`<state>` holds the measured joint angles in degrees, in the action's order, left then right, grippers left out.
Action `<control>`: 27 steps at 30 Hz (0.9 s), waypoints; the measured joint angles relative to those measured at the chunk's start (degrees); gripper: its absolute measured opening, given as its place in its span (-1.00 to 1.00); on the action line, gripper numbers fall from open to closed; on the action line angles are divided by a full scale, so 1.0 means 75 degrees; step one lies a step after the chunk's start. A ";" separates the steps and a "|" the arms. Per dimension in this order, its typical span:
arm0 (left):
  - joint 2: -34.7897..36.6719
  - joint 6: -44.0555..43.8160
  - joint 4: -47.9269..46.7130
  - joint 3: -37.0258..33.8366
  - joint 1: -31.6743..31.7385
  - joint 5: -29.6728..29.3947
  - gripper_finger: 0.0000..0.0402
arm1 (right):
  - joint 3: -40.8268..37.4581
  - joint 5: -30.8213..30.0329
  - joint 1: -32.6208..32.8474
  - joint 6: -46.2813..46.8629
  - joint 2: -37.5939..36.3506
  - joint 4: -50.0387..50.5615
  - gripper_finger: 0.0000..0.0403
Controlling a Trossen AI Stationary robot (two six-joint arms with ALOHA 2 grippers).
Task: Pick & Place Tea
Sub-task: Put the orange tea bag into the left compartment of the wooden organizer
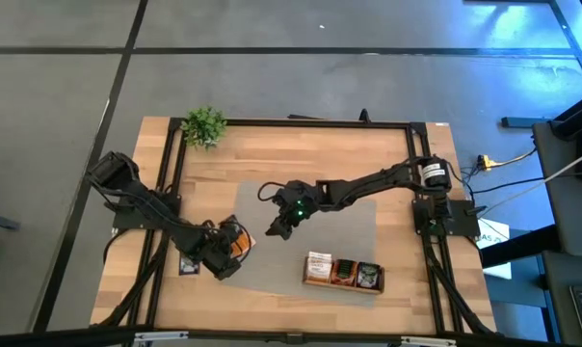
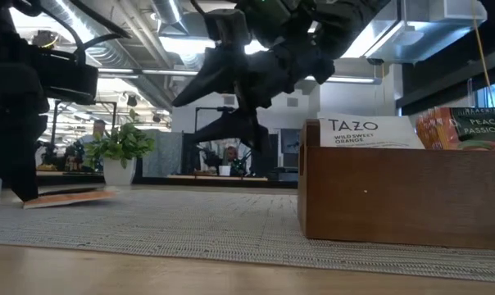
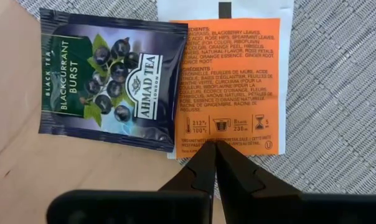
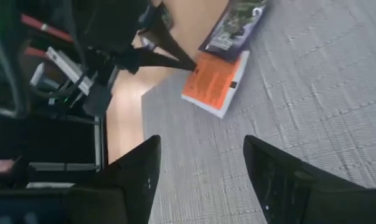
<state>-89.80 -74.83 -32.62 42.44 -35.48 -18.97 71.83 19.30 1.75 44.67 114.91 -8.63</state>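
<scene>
My left pincer (image 3: pixel 214 149) is pinched closed on the edge of the orange sachet (image 3: pixel 228 81), the black sachet (image 3: pixel 104 84) overlapping just beside it. I should lift slowly so only one comes. My right pincer (image 4: pixel 200 168) hangs open above the mat (image 1: pixel 349 231), sachets ahead of it.

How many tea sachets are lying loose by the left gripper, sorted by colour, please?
Dark sachets: 2
Orange-and-white sachet: 1
Total: 3, two overlapping at the grey mat's edge, with the left gripper shut on the orange one's edge.
</scene>
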 joint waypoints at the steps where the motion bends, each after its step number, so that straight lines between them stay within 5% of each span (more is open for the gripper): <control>1: 0.0000 0.0000 0.0009 -0.0003 -0.0003 -0.0020 -0.94 | 0.0000 -0.0098 -0.0001 0.0037 0.0000 0.0007 0.14; 15: -0.0025 -0.0003 0.0321 -0.0022 0.0116 -0.0121 -0.94 | 0.0146 -0.0684 -0.0004 -0.0121 0.0248 -0.0110 -0.04; 27: -0.0035 0.0059 0.0615 -0.0029 0.0208 -0.0087 -0.95 | 0.2616 -0.0364 -0.0004 -0.0344 0.2083 0.1938 -0.09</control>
<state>-90.06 -74.38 -28.00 42.22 -33.93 -19.62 91.45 16.57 1.72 42.09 130.54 5.90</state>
